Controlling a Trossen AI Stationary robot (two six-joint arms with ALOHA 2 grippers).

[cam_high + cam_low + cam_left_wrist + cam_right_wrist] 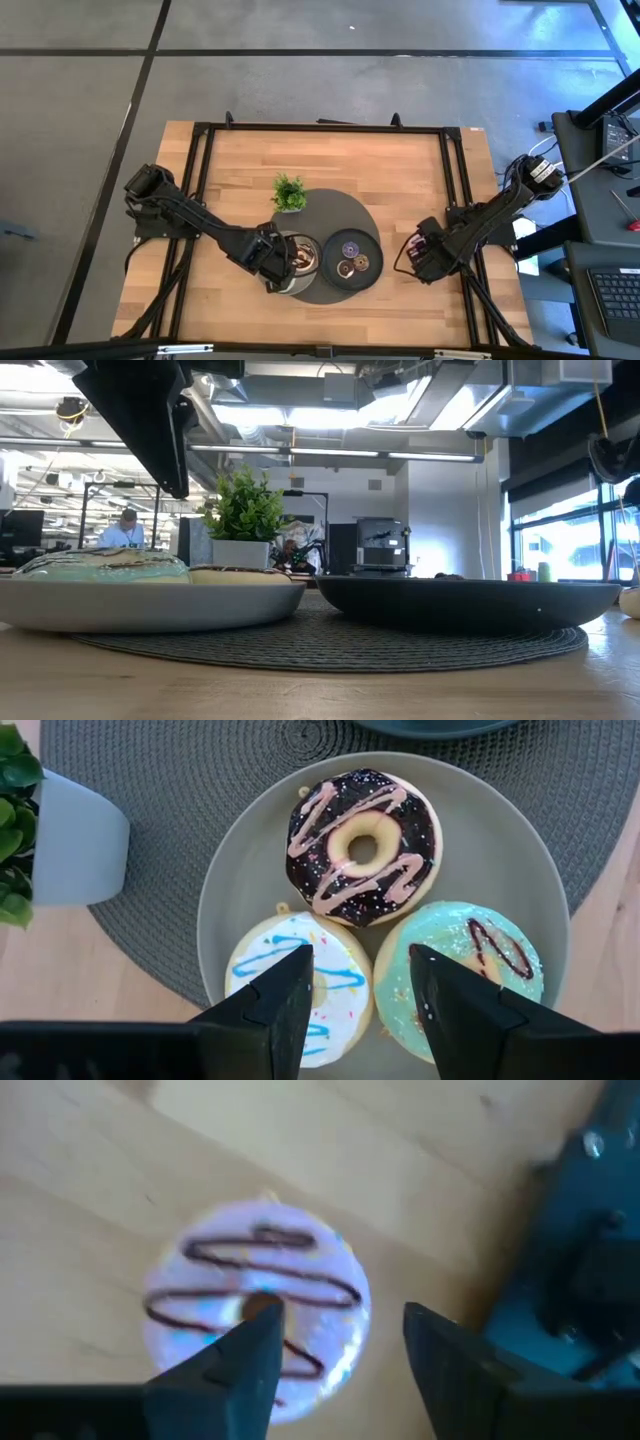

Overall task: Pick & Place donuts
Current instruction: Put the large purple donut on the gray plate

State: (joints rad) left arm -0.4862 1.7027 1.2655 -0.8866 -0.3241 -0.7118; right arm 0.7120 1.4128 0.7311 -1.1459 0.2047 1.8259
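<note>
Three donuts lie on the grey plate: a chocolate one with pink drizzle, a white one with blue drizzle and a green one. My left gripper hangs open above the white and green ones, seen over the plate. Tiny purple and brown donuts sit on the dark plate. A pale pink donut with chocolate drizzle lies on the bare wood near the table's right side. My right gripper is open above it, one finger over the donut's hole, the other past its rim.
Both plates rest on a round woven grey mat. A small potted plant stands at the mat's far left edge, close to my left arm. A black frame rail runs right beside the pink donut. Bare wood lies toward the far edge.
</note>
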